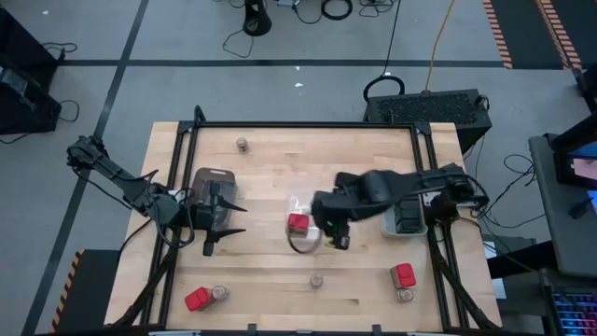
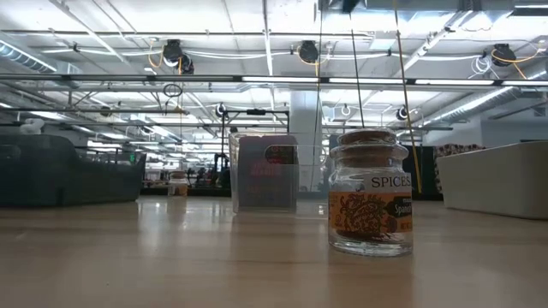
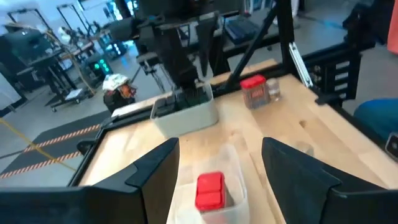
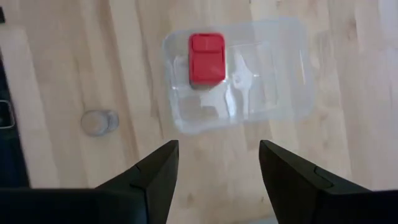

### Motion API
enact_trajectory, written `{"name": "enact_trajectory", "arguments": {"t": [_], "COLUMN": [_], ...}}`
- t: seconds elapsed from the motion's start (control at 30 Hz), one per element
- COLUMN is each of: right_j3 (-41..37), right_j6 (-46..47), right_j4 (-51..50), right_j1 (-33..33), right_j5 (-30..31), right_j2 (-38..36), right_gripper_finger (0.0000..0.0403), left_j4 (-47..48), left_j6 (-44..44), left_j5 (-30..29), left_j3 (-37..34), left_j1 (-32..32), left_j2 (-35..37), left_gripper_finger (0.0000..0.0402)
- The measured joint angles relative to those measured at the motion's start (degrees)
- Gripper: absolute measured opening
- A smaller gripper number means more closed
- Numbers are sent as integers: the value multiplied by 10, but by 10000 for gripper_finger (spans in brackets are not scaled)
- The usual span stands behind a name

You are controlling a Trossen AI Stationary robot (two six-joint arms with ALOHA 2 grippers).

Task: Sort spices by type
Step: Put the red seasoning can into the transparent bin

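A red box (image 4: 207, 58) lies in a clear tray (image 4: 239, 74) near the table's middle, at the tray's left end in the high view. My right gripper (image 4: 217, 146) hangs open above the table just right of that tray (image 1: 303, 219), with nothing between its fingers. My left gripper (image 3: 219, 143) stands open at the table's left, pointing toward the clear tray, over a dark tray (image 1: 213, 191). Loose spices rest on the wood: a jar (image 1: 317, 279) near the front, a red box (image 1: 196, 300) beside a jar (image 1: 220, 293) at front left, and a red box (image 1: 404, 274) beside a jar (image 1: 405, 295) at front right.
A light tray (image 1: 408, 217) with dark things in it stands under my right arm at the table's right. A single jar (image 1: 242, 144) stands near the far edge. A black frame (image 1: 308, 124) runs around the table. Loose jars and red boxes stand between the trays and the front edge.
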State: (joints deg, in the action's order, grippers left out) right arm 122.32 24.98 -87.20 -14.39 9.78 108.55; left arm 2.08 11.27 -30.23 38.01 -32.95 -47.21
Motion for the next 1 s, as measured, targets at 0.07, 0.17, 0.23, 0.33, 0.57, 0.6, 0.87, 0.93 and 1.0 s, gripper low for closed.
{"name": "enact_trajectory", "arguments": {"t": [0.07, 0.17, 0.23, 0.33, 0.57, 0.6, 0.87, 0.93, 1.0], "right_j3": [0, -3, -11, -38, -181, -213, -440, -481, -515], "right_j6": [39, 88, 114, 172, 375, 411, 649, 737, 804], "right_j4": [-24, -26, -28, -27, -28, -28, -22, -14, -7], "right_j1": [-24, -62, -89, -120, -169, -172, -203, -212, -217], "right_j5": [21, 67, 84, 79, 41, 26, -70, -88, -133], "right_j2": [-13, -30, -39, -50, -100, -110, -216, -243, -265], "right_gripper_finger": [204, 204, 203, 203, 203, 203, 219, 228, 237], "left_j4": [-28, -60, -68, -77, -76, -73, -64, -59, -58], "left_j6": [15, 26, 26, 26, -9, -17, -35, -35, -35], "left_j5": [16, 52, 74, 100, 148, 156, 169, 169, 169], "left_j3": [-6, -9, -9, -9, -9, -9, -9, -9, -9], "left_j1": [10, 34, 56, 89, 153, 160, 176, 176, 176], "left_j2": [-10, -32, -51, -75, -98, -98, -98, -98, -98], "left_gripper_finger": [235, 235, 235, 235, 235, 235, 235, 235, 235]}}
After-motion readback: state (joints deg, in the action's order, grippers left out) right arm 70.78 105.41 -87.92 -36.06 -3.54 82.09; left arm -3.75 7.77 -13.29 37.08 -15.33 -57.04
